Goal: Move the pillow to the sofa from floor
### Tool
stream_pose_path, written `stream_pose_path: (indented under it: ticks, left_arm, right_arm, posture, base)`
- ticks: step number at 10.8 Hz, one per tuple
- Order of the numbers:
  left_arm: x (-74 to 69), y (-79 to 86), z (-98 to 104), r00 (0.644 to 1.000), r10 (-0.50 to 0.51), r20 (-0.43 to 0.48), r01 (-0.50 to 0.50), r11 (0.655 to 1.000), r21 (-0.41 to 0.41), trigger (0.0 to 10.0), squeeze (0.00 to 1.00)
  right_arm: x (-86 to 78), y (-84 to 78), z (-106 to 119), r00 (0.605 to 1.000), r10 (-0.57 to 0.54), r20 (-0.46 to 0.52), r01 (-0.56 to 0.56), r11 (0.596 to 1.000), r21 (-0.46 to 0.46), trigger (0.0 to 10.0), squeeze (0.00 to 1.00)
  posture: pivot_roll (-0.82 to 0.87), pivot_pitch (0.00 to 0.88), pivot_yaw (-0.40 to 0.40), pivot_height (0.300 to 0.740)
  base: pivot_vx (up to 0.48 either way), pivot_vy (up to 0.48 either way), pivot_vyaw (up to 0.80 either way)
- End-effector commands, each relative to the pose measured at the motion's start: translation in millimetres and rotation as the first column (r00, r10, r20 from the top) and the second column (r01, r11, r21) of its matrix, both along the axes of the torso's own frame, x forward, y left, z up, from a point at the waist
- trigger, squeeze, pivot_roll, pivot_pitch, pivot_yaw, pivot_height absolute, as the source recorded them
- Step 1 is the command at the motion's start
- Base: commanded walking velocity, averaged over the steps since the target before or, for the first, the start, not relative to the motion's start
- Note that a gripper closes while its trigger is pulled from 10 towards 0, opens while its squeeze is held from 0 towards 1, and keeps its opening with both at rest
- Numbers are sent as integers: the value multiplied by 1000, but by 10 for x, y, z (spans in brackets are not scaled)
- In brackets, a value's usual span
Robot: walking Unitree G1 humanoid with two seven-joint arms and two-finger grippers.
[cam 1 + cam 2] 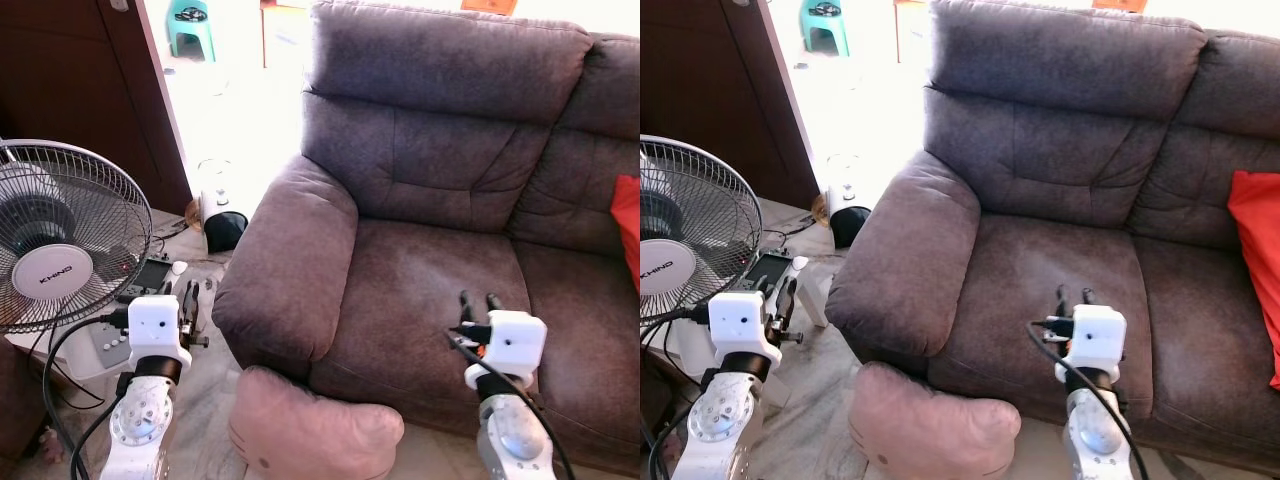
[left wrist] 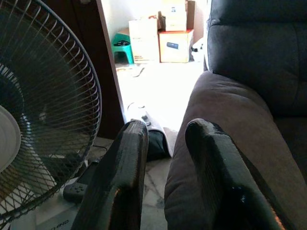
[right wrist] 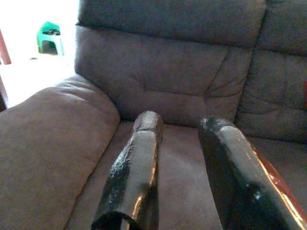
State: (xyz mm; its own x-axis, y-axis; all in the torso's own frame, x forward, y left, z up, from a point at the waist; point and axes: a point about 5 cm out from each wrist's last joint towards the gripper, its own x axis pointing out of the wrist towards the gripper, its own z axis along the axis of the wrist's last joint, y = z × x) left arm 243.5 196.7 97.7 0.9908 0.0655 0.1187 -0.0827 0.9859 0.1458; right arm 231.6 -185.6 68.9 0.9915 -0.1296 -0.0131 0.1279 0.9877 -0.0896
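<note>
**Pillow on the floor, both hands empty**

The pink pillow (image 1: 312,432) lies on the floor (image 1: 205,400), touching the front of the sofa (image 1: 440,170) below its left armrest (image 1: 285,260). It sits at the front edge of the seat base, between the two arms, and nothing grips it.

The left hand (image 1: 189,300) is raised beside the outer face of the armrest, above the floor, apart from the pillow. Its two black fingers (image 2: 125,167) stand a narrow gap apart, with nothing between them; they point along the armrest toward the bright doorway.

The right hand (image 1: 478,300) is over the front part of the left seat cushion (image 1: 430,290), fingers (image 3: 139,163) pointing at the backrest. They too are parted by a modest gap and hold nothing. A black cable (image 1: 530,400) runs along this arm.

A standing fan (image 1: 55,235) is at the robot's left, close beside the left arm, with a white base (image 1: 100,350) and a remote (image 1: 150,275) on the floor near it. A red cushion (image 1: 1255,260) rests on the right seat of the sofa, against the backrest. Beyond the armrest a small black and white appliance (image 1: 220,222) stands on the floor by a dark door (image 1: 90,80), and a green stool (image 1: 190,25) and cardboard boxes (image 2: 163,31) are farther off in the bright room.
</note>
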Motion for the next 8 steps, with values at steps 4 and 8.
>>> stream_pose_path:
  ticks: [4, 8]
  left_arm:
    - [27, -16, 49, 1000, -19, 11, 18, 1000, 22, 10000, 0]
    - [18, 4, 39, 1000, -14, 1, 14, 999, 31, 10000, 0]
  right_arm:
    - [-8, 10, 42, 1000, -6, 21, 5, 1000, 23, 10000, 0]
    - [-15, -19, 48, 1000, -17, 12, 17, 1000, 13, 10000, 0]
  posture:
    - [71, 0, -38, 740]
    - [64, 39, -40, 740]
  base:
    - [0, 0, 0]
    - [0, 0, 0]
